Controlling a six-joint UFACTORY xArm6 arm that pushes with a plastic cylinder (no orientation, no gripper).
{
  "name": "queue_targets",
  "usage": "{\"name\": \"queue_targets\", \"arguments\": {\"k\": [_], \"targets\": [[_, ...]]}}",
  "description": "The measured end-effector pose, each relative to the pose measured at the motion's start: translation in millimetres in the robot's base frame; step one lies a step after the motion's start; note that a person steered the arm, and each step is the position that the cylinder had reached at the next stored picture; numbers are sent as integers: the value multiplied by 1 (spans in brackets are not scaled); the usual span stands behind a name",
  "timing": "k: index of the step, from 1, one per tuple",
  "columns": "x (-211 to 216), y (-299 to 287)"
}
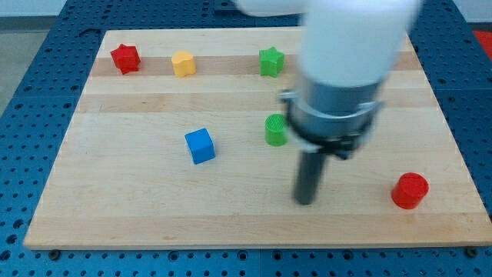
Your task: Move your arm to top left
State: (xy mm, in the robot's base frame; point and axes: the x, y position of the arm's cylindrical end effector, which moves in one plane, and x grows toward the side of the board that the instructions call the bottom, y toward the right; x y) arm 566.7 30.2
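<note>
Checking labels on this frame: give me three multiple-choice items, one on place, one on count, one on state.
1. Where is my tip?
A. touching the red star
B. on bare board right of the blue cube
C. on the yellow block

2. How many green blocks show?
A. one
B. two
C. three

3. Is my tip touching a block?
A. yes, the blue cube
B. yes, the red cylinder
C. no, none

Answers:
1 B: it sits between the blue cube and the red cylinder.
2 B: a green star and a green cylinder.
3 C: wood shows all around it.
</note>
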Motion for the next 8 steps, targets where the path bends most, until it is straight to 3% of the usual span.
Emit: {"name": "queue_targets", "arguments": {"k": [2,3,5,6,8], "targets": [[-4,-217],[-50,-280],[-193,-333],[-236,-335],[-373,-317]]}}
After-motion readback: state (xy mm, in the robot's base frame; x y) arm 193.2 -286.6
